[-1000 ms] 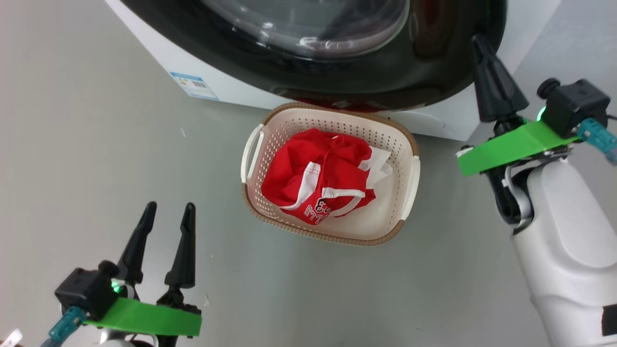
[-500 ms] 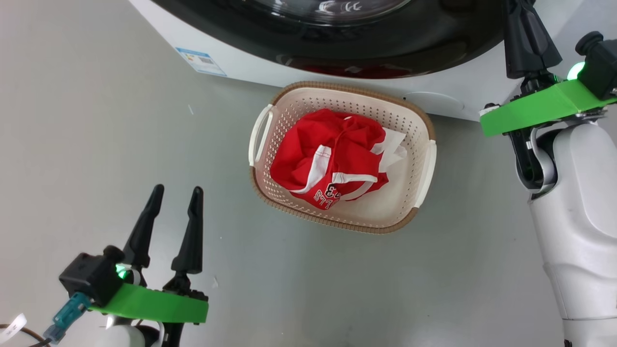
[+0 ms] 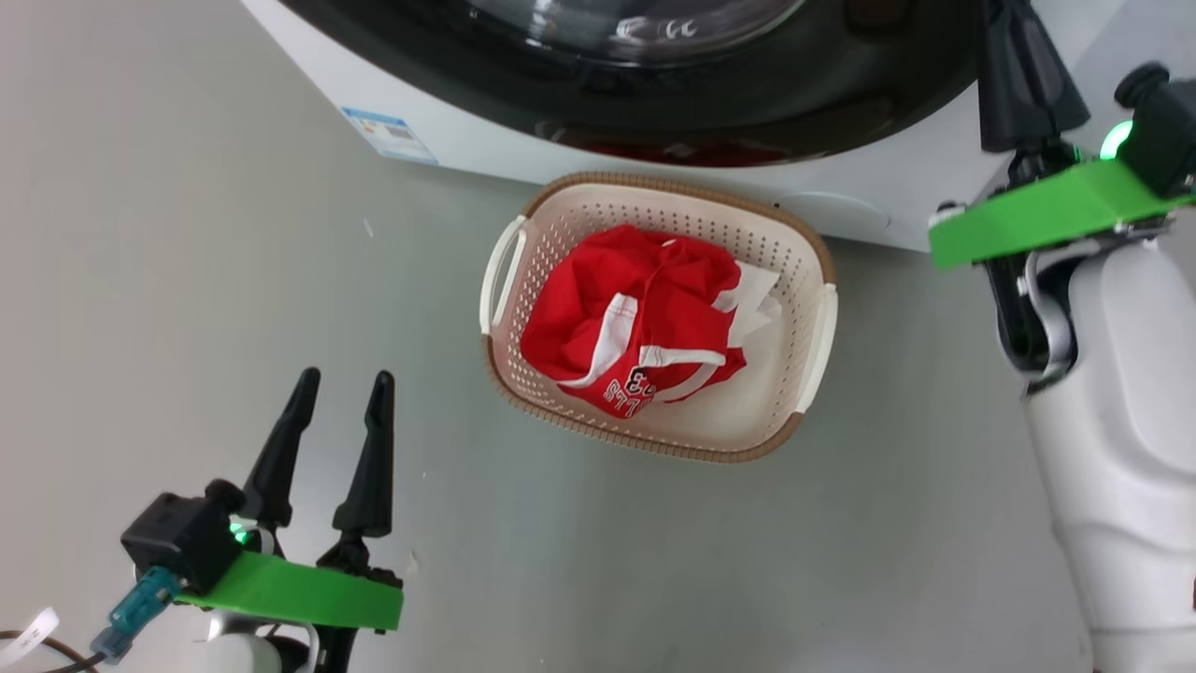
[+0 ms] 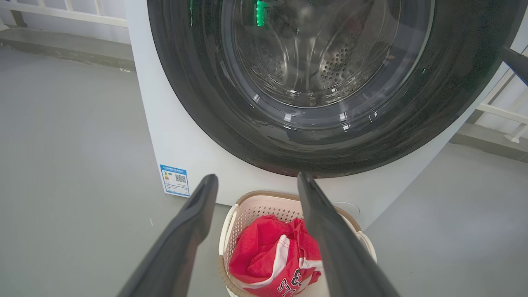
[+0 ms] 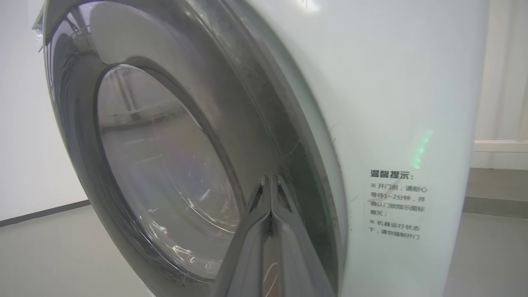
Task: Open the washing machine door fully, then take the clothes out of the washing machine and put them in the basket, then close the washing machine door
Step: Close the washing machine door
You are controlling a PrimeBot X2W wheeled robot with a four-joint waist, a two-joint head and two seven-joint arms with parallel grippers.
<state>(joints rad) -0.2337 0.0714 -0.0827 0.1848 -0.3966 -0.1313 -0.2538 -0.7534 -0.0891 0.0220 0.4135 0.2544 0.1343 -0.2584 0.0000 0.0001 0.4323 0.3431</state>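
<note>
At the lower left of the head view, the left gripper (image 3: 345,376) hangs above the grey floor (image 3: 140,280) with its two dark fingers spread wide and nothing between them. Ahead of its fingertips, a blue label sticker (image 3: 388,136) sits low on the white front of the washing machine (image 3: 448,140). In the left wrist view the basket (image 4: 247,206) lies just beyond and below the spread fingers, touching none of them, and stands close against the foot of the machine. The clothes (image 3: 617,308) lie inside it: a bunched red jersey with white trim and white lettering, and a white cloth at the side away from the left gripper. Above the basket, the washing machine door (image 3: 747,103) lies against the machine's front, and the steel drum shows through its glass. To the right, the right gripper (image 5: 270,179) has its fingers pressed together with nothing pinched. Their joined tips meet their own reflection on the door's glossy black rim, near its outer edge, so they appear to touch it. Printed text (image 5: 396,206) lies just right of them.
</note>
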